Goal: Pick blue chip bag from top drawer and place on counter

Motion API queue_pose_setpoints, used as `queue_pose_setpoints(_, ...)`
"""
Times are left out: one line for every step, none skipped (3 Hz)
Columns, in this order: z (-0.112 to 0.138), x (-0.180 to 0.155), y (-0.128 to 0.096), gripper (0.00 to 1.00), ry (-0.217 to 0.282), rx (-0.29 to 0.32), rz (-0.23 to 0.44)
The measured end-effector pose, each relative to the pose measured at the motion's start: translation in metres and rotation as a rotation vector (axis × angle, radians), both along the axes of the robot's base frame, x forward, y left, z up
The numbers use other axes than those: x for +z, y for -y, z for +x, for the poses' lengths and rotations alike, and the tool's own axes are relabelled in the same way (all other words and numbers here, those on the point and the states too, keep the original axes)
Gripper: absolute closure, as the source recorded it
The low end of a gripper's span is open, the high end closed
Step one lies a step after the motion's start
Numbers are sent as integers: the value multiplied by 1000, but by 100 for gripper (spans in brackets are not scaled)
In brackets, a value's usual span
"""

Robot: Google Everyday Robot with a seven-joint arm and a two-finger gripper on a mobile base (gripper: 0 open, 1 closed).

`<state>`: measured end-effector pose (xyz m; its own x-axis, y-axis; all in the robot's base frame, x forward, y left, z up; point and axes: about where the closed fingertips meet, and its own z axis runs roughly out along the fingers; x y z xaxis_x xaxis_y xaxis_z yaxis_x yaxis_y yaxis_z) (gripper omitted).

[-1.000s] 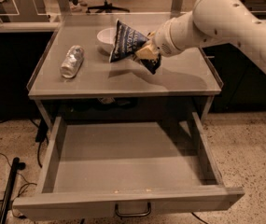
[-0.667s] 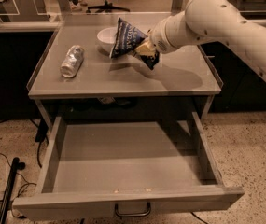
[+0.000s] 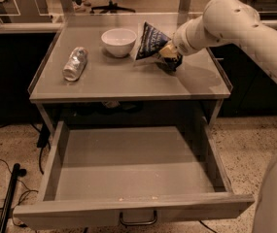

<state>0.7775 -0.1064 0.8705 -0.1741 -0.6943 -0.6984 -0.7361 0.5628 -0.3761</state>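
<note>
The blue chip bag (image 3: 150,41) is dark navy with white lettering, held upright over the counter (image 3: 123,81), just right of the white bowl. My gripper (image 3: 168,56) is shut on the bag's lower right corner; the white arm reaches in from the upper right. The bag's lower edge is at or just above the counter surface; I cannot tell if it touches. The top drawer (image 3: 133,171) is pulled fully open below the counter and holds nothing visible. Its front panel carries a thin dark wire handle (image 3: 138,221).
A white bowl (image 3: 119,41) stands at the back middle of the counter. A silvery foil-wrapped cylinder (image 3: 75,63) lies at the left. Low rims run along the counter's sides. A dark pole and cables (image 3: 9,198) lie on the floor at left.
The gripper with the bag has shifted slightly right, away from the bowl. The drawer, bowl and cylinder have not moved.
</note>
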Motion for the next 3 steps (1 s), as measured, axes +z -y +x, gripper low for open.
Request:
queue_pose_setpoints(2,-6,20,100,-7,-12,-29)
queue_pose_setpoints(2,-7,21,84,-7,-12,-31)
queue_pose_setpoints(2,-7,21,61,-7,-12,-31)
